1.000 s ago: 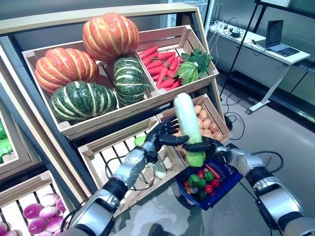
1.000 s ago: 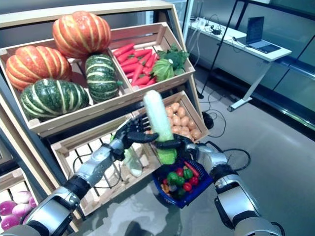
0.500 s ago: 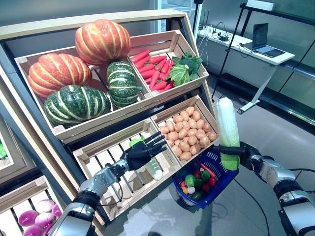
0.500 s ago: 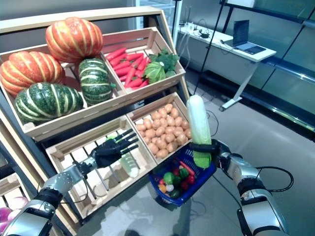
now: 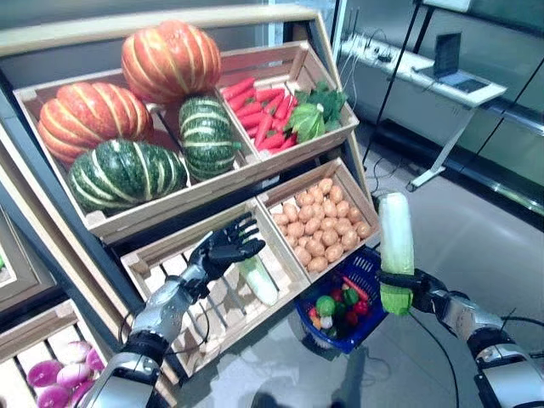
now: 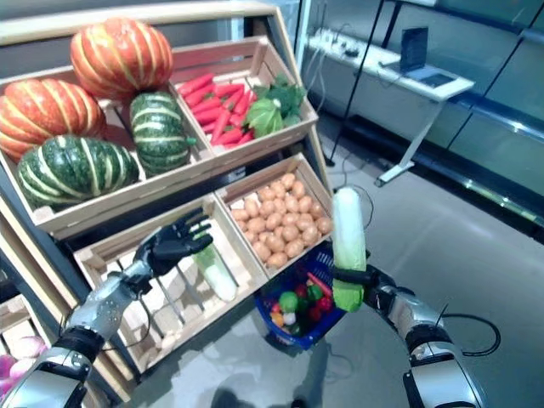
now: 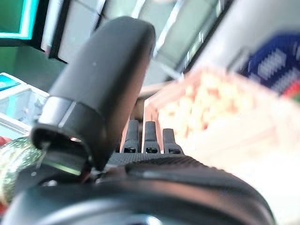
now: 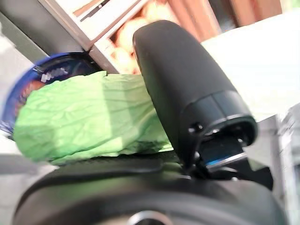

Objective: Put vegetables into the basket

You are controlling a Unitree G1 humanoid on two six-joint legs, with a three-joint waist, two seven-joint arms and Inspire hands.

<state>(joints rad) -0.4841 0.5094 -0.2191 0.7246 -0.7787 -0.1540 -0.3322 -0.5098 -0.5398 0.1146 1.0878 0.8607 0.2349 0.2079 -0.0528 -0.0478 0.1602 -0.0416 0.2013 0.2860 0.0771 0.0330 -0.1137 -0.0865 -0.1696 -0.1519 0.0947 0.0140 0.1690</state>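
My right hand [image 5: 422, 284] is shut on a long pale-green cabbage [image 5: 395, 249], held upright by its leafy green end [image 8: 89, 119] just right of the blue basket [image 5: 326, 337]. The basket stands on the floor below the potato crate and holds several small red and green vegetables [image 5: 336, 304]. My left hand [image 5: 222, 248] is open, fingers spread, over the lower slatted crate [image 5: 159, 263], holding nothing. Another pale cabbage [image 5: 257, 280] lies in that crate beside the hand.
A slanted wooden shelf carries pumpkins [image 5: 167, 61], striped green squashes [image 5: 126, 172], carrots [image 5: 266, 110] and leafy greens [image 5: 310, 112] above, and potatoes [image 5: 320, 226] lower right. Purple onions [image 5: 51, 387] lie at lower left. A white desk with a laptop [image 5: 446, 72] stands behind.
My right hand has carried the cabbage away from the left hand, rightward to beside the basket. My left hand drew back over the slatted crate. The camera shifted too.
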